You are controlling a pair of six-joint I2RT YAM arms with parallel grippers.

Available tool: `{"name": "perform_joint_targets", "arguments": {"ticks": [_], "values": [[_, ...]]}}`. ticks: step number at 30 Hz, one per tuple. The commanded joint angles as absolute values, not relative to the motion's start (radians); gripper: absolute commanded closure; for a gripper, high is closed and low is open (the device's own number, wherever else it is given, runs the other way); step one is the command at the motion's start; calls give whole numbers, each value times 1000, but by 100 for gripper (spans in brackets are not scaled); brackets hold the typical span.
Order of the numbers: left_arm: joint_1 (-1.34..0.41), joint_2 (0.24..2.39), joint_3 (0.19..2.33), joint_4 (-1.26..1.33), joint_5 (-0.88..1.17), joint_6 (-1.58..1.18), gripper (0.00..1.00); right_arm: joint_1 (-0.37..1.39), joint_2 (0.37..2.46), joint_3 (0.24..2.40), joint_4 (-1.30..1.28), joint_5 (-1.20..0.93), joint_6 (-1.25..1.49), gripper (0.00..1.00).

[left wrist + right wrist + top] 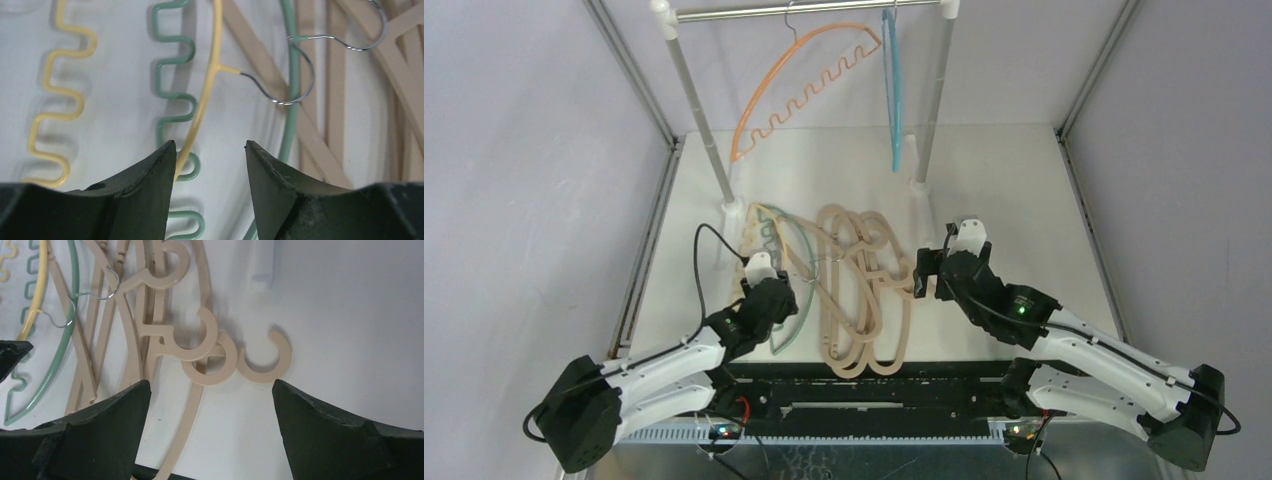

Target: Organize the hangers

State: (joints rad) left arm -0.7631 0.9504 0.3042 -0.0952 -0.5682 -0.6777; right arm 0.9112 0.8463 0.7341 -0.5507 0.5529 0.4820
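Both jaws spread | yellow hanger between left jaws | beige hanger hooks beyond right jaws

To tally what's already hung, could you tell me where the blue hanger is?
In the top view, the blue hanger hangs from the silver rail, between the orange hanger and the right post.

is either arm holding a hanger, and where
Nothing is held: the left gripper is open over the yellow hanger, the right gripper open over hooks of the beige hangers.
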Motion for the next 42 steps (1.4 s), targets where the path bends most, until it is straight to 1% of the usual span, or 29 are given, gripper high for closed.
{"name": "perform_joint_targets", "arguments": {"ticks": [1,7,16,19,22,25,27,28,31,35,42], "values": [[-773,875,270,-154,-660,-753,40,916,829,722,-512,546,506,0],[-773,831,252,-184,-685,-779,41,916,830,714,-502,535,500,0],[-773,965,300,-216,-697,-826,49,916,822,714,-504,529,499,0],[-773,974,293,-206,-701,-840,57,915,821,713,-503,528,493,0],[-773,964,284,-203,-700,-847,77,914,821,711,-500,532,487,0],[-773,967,280,-193,-693,-843,92,911,824,708,-496,532,486,0],[-773,985,282,-184,-686,-841,95,911,824,708,-494,530,488,0],[-773,997,282,-180,-685,-840,98,911,823,706,-493,528,489,1],[-773,1016,279,-163,-672,-838,100,911,812,697,-496,528,491,1],[-775,974,307,-170,-642,-790,100,909,794,688,-497,534,494,1],[-783,910,436,-181,-581,-654,100,908,792,671,-480,526,506,1]]}}
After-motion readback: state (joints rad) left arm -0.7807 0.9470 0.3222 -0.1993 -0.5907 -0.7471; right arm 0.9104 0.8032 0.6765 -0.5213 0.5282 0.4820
